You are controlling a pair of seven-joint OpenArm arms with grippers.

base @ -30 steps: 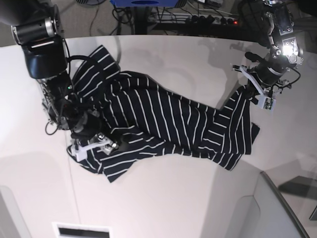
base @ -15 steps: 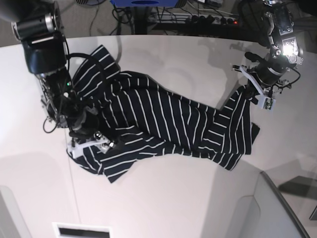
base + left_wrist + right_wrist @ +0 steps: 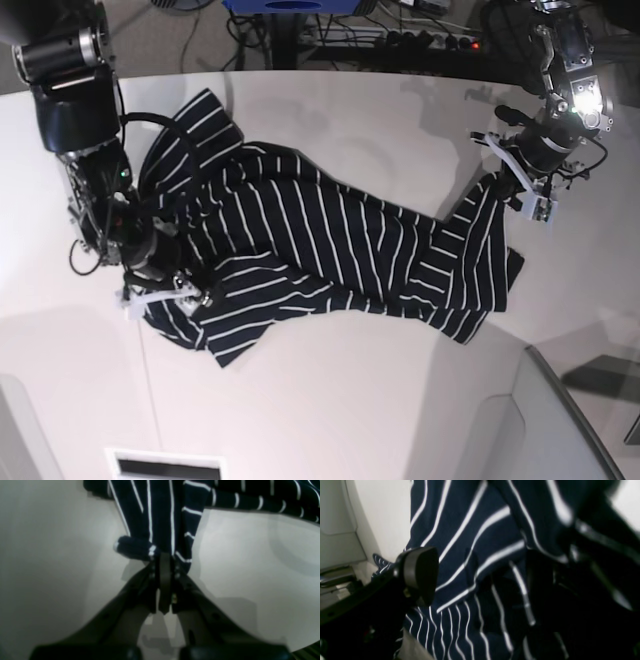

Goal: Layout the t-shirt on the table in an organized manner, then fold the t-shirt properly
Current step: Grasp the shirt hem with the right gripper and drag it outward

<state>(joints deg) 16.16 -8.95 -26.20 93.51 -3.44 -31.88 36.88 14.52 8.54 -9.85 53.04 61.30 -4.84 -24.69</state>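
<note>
Left wrist view shows the left gripper [image 3: 163, 562] with its jaws pressed fully together on a small bunched fold of the t-shirt [image 3: 160, 517]. The pinched cloth rises from the fingertips toward the top of the picture, and the white table [image 3: 250, 562] lies bare on both sides of it. In the base view this same gripper [image 3: 522, 198] sits at the right end of the garment, where the cloth is pulled up into a narrow point.

Right wrist view shows the right gripper [image 3: 480, 580] with its jaws standing wide apart. One black finger pad [image 3: 420, 575] is on the left, and the other finger is a dark blur on the right. Striped cloth lies between and under them, but I cannot tell if the fingers touch it. In the base view this gripper [image 3: 165, 292] is low over the left lower corner of the shirt.

The t-shirt [image 3: 330, 250] lies crumpled across the middle of the table [image 3: 350, 410], stretched diagonally from upper left to lower right, with many folds and one sleeve pointing to the far edge.
</note>
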